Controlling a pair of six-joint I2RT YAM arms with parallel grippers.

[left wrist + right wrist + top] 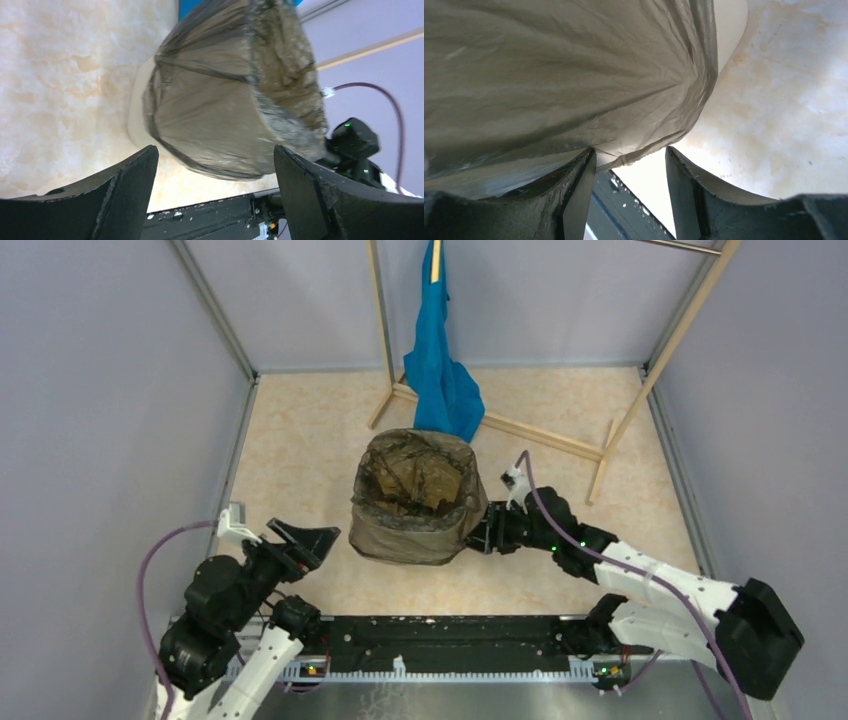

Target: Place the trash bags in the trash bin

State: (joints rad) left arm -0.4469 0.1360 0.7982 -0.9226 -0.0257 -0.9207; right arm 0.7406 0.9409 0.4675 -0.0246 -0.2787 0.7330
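The dark grey-brown see-through trash bag point(415, 510) sits in the trash bin, its mouth open and its film folded down over the outer walls. The bin's cream wall shows below the film in the left wrist view point(136, 107) and in the right wrist view point(730, 25). My left gripper point(312, 538) is open and empty, a little left of the bin; the bag point(225, 100) fills its view ahead of the gripper point(215, 150). My right gripper point(482, 530) is open at the bin's lower right side. The bag's hem point(634, 152) hangs by the left finger of the right gripper point(630, 150), not pinched.
A bright blue cloth point(440, 370) hangs from a wooden rack point(540, 435) just behind the bin. Grey walls point(110, 390) close in the left, right and back. The black base rail point(450, 640) runs along the near edge.
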